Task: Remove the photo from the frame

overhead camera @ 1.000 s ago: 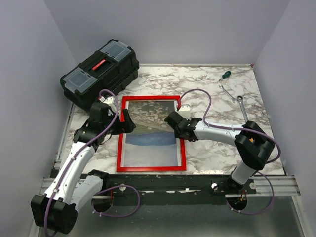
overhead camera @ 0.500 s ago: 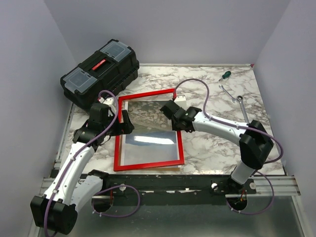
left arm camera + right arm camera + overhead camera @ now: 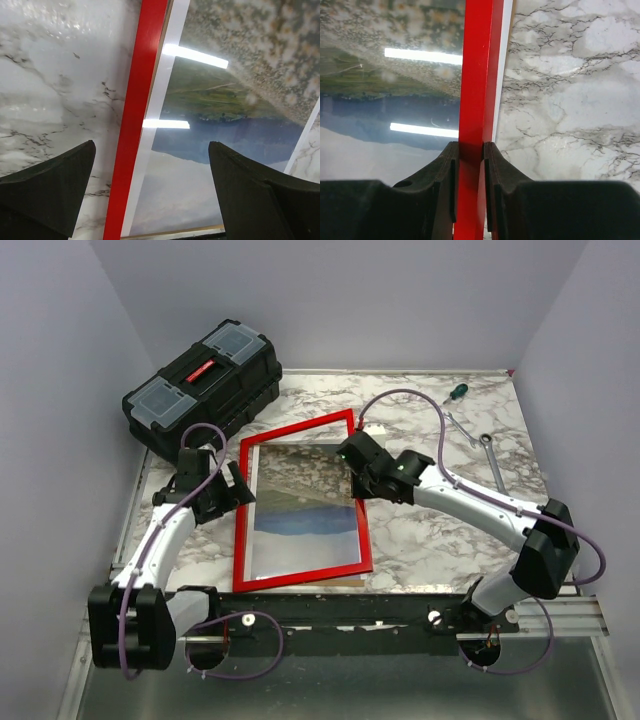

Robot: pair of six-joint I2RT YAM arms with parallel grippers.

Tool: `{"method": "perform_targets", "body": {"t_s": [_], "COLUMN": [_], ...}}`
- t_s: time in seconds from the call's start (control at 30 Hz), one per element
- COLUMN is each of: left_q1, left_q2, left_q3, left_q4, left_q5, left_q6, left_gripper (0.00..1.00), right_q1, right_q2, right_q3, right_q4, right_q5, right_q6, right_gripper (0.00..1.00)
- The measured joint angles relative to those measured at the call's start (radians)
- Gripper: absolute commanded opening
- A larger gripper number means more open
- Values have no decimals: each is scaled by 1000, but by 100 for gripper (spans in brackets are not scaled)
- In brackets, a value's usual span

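The red frame (image 3: 242, 525) lies askew on the marble table (image 3: 440, 530), its far right corner raised. The photo (image 3: 300, 505) of sky, hills and flowery field shows inside it. My right gripper (image 3: 352, 456) is shut on the frame's right bar near that corner. In the right wrist view both pads (image 3: 449, 165) press the red bar (image 3: 477, 75), with the photo (image 3: 390, 90) to its left. My left gripper (image 3: 238, 486) stands open over the frame's left bar (image 3: 137, 120). Its fingers (image 3: 60, 185) straddle the bar and the photo's white border (image 3: 165, 100). A thin brown strip (image 3: 335, 582) shows under the frame's near edge.
A black toolbox (image 3: 203, 387) sits at the back left, close to the left arm. A green-handled screwdriver (image 3: 456, 392) and two wrenches (image 3: 465, 430) (image 3: 492, 460) lie at the back right.
The right gripper closed on the frame's right bar and raised that side, turning the frame askew. The left arm drew back to the left, still open over the left bar.
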Motion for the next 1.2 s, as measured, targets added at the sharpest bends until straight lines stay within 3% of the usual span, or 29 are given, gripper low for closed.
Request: {"method": "perform_targets", "body": {"t_s": [0.2,0.27,0.37,0.47,0.57,0.7,0.8,0.9,1.0,1.07,1.2], "left_q1": [6,5,0,-14,-15,-19,-31,-30,-29,-29,-29], "left_q2": [172,178,177,176,174,116,11,-81,-109,-103,-98], "left_q3": [-43,-77,-119,-143,-158,-191,-186,-155,-123,-122,-126], "left_q4": [67,95,119,140,156,161,105,73,53,56,52], "left_q5": [62,61,55,38,22,-15,-56,-91,-106,-105,-96], "left_q6": [-54,-79,-109,-139,-159,-172,-152,-135,-122,-122,-119], "left_gripper": [78,70,65,47,37,21,19,3,0,0,0], "right_q1": [0,0,0,0,-2,-2,-2,-2,-2,-2,-2], "right_q2": [-40,-45,-51,-61,-66,-68,-68,-67,-67,-67,-69], "right_q3": [-48,-63,-72,-77,-80,-95,-96,-96,-96,-97,-120], "right_q4": [41,48,58,71,74,101,113,124,123,122,134], "right_q5": [-23,-31,-37,-43,-42,-55,-58,-58,-49,-44,-59], "right_q6": [-10,-10,-13,-19,-28,-33,-34,-34,-31,-25,-45], "right_gripper": [1,1,1,1,1,1,1,1,33,48,64]}}
